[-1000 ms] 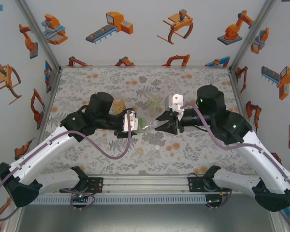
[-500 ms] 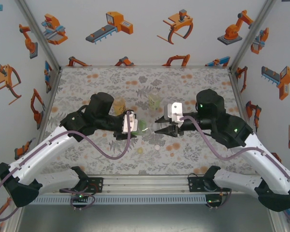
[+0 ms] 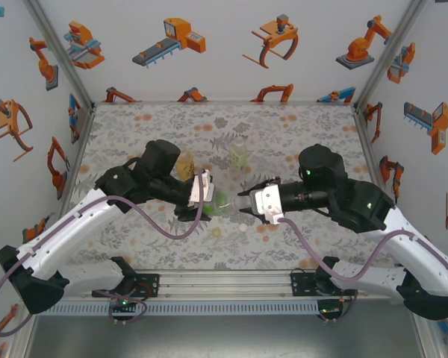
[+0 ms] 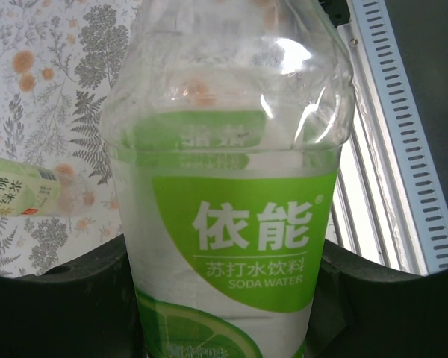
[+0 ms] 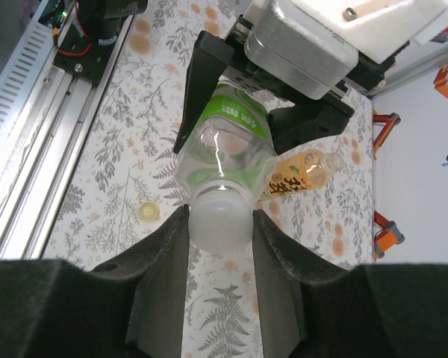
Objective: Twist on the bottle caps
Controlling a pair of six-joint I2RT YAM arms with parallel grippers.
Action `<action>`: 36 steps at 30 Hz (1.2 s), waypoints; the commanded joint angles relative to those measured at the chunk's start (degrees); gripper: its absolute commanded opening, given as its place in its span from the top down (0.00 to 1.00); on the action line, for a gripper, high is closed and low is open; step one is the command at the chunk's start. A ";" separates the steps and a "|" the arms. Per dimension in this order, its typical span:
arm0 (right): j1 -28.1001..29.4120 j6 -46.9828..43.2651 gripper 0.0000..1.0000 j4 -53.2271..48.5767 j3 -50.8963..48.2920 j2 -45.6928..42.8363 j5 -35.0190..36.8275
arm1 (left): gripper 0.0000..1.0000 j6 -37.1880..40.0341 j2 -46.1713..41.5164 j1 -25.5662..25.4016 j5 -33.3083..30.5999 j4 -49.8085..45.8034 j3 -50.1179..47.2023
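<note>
My left gripper (image 3: 209, 200) is shut on the green bottle (image 4: 228, 224), a clear soda-water bottle with a green label, held on its side with the neck toward the right arm. Its body fills the space between the two black fingers. My right gripper (image 5: 220, 224) is shut on the white cap (image 5: 220, 218), which sits on the mouth of the green bottle (image 5: 228, 142). The two grippers meet at mid-table. A pale yellow cap (image 5: 147, 212) lies loose on the cloth on the near side of the neck. The amber bottle (image 5: 302, 173) with a yellow label shows just behind.
The amber bottle (image 3: 184, 164) and a pale yellowish bottle (image 3: 239, 156) stand behind the grippers on the floral cloth (image 3: 313, 134). The loose cap (image 3: 243, 225) lies toward the metal rail (image 3: 224, 287) at the near edge. White walls close in both sides and the back.
My right gripper has shifted slightly toward the near edge and rolled its wrist, bringing the white cap up to the green bottle's neck. The left gripper shifted slightly toward the near edge with the bottle.
</note>
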 commanded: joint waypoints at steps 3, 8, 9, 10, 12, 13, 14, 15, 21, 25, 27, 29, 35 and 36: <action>0.93 -3.89 1.00 -3.26 -0.56 0.99 -0.40 | 1.00 -0.92 0.09 -0.37 6.45 2.29 3.50; 0.94 3.51 1.00 -1.81 -0.82 1.16 0.42 | 1.00 -1.14 -0.38 -0.46 3.84 4.41 2.92; 0.94 7.22 1.00 -0.39 -1.19 1.07 0.94 | 1.00 -1.22 -0.71 -0.55 3.01 5.64 2.45; 0.94 11.29 1.00 1.47 -1.85 0.90 1.77 | 1.00 -1.34 -1.15 -0.55 2.08 7.01 1.80; 0.94 18.58 1.00 4.82 -3.37 0.31 2.67 | 1.00 -1.84 -2.03 -0.64 0.72 10.12 0.38; 0.94 22.20 1.00 6.98 -4.33 -0.04 3.81 | 1.00 -1.97 -2.44 -0.64 0.13 11.71 -0.33; 0.93 25.81 1.00 8.59 -5.10 -0.31 4.68 | 1.00 -2.06 -2.67 -0.64 -0.39 12.77 -0.82; 0.94 29.95 1.00 10.32 -6.03 -0.66 5.79 | 1.00 -2.17 -2.97 -0.72 -0.92 14.09 -1.28; 0.94 53.85 1.00 14.90 -8.70 -1.36 17.22 | 1.00 -1.24 -3.44 -0.81 -5.19 18.04 -3.02; 0.93 67.91 1.00 15.75 -9.75 -1.36 22.07 | 1.00 -0.44 -4.08 -1.08 -8.47 21.10 -4.75; 0.94 77.71 1.00 15.10 -10.18 -1.42 27.07 | 1.00 -0.35 -4.43 -1.25 -10.30 23.15 -5.70; 0.65 88.59 1.00 11.32 -9.53 -0.88 32.92 | 1.00 -0.30 -4.61 -1.42 -12.00 25.12 -6.47; -4.41 117.21 1.00 10.37 -15.45 -1.09 32.69 | 1.00 0.64 -3.87 -3.12 -17.81 31.59 -8.49; -5.14 120.64 1.00 10.45 -16.31 -1.24 32.11 | 1.00 0.92 -3.63 -3.63 -19.28 32.95 -8.91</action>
